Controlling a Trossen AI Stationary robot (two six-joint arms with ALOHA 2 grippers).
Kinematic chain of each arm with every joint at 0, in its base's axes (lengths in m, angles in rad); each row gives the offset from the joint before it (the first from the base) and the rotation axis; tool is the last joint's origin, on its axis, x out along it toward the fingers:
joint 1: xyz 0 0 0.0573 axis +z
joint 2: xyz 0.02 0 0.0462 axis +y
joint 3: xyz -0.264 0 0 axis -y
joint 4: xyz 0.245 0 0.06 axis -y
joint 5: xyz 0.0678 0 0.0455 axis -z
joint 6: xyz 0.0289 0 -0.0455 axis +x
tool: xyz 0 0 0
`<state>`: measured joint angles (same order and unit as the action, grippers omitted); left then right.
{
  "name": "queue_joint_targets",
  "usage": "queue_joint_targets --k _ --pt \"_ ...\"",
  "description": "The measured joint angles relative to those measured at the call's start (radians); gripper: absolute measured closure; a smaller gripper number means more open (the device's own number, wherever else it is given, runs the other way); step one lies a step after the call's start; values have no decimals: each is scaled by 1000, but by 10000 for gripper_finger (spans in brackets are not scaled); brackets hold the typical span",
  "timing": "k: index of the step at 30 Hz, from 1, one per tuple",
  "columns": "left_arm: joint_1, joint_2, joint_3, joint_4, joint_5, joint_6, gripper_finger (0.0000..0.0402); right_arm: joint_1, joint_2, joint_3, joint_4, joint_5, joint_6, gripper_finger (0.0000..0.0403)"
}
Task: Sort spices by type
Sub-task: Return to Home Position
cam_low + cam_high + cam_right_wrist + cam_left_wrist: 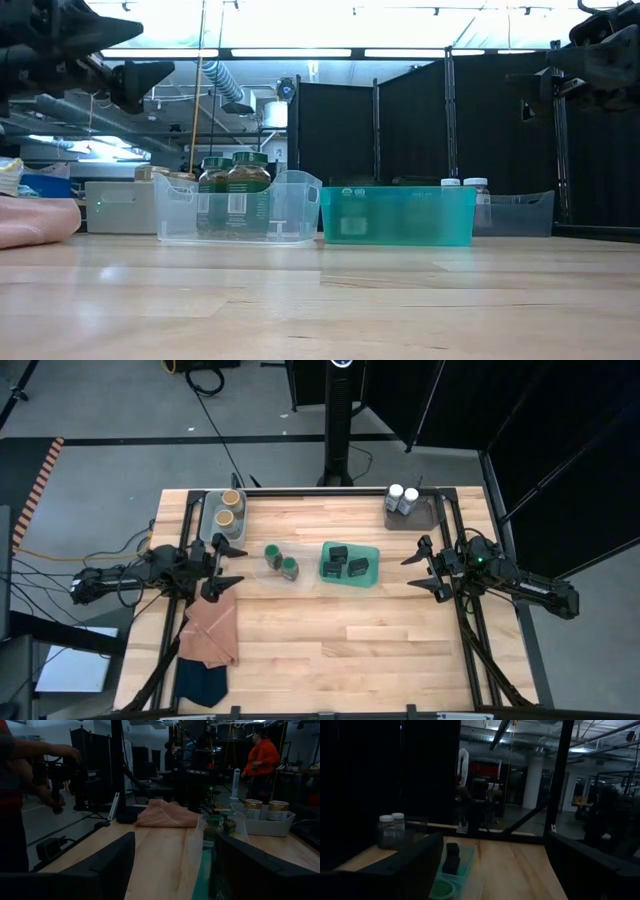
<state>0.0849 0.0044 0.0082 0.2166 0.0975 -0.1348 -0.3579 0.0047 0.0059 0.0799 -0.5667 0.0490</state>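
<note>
Wood of a light colour makes the table [350, 640], and I read the high view as a clock face with twelve o'clock at the far edge.

At about ten o'clock, in the far corner, stands a grey bin [208, 520] with two tan-lidded jars [231, 498] inside, one behind the other. Close to the middle, a little toward eleven o'clock, a clear bin [305, 575] holds two green-lidded jars [289, 567], both upright and just beside each other. Immediately at its three o'clock side is a teal bin [372, 550] with three dark tins [338, 551] lying in it. At about one o'clock, in the other far corner, a grey tray [420, 515] carries two white-lidded jars [396, 493], side by side and touching or nearly so.

The left gripper [228, 565] hangs at nine o'clock, above the table's edge and near the clear bin, pointing toward three o'clock. Its fingers are spread apart and nothing is between them. The right gripper [418, 572] hangs at three o'clock, pointing toward nine o'clock, near the teal bin but apart from it; its fingers are also spread and hold nothing.

At about eight o'clock an orange cloth [210, 630] lies folded, and a navy cloth [200, 682] lies at its six o'clock side, touching it.
</note>
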Motion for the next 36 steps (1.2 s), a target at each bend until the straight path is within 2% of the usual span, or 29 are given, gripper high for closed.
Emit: queue_joint_targets --k 19,29,36 --pt "0 0 -1 -48 -1 78 48 0 0 0 0 0 0 123" --pt "0 0 -1 -179 -36 -54 48 0 0 0 0 0 0 123" --pt "0 1 -1 -198 -48 -52 48 0 0 0 0 0 0 123"
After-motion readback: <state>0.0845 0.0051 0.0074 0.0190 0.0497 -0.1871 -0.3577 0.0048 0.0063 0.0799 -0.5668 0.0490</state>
